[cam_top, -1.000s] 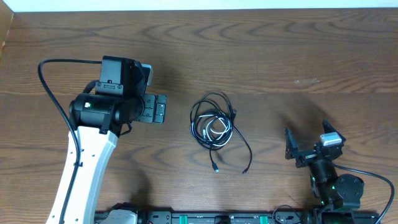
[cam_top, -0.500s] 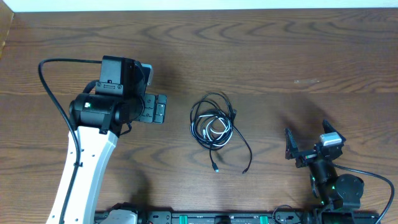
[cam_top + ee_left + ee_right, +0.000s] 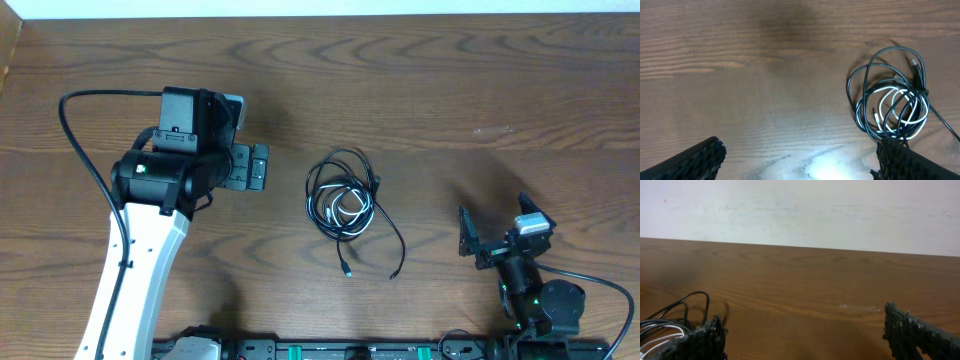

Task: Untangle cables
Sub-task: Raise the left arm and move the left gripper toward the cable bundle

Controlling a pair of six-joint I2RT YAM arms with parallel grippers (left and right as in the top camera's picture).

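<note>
nudged left gripper (image 3: 256, 167) slightly forward, wide open and empty like right gripper (image 3: 497, 230); next centre over cables (image 3: 342, 205), pinch a single strand at the outer edge.

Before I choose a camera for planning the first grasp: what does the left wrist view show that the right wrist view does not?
Only the left wrist view shows most of the cable tangle, black and white loops seen from above. Only the right wrist view shows the pale wall beyond the table's far edge. Both show the wooden table and part of the tangle, and each shows only its own end effector, open.
</note>
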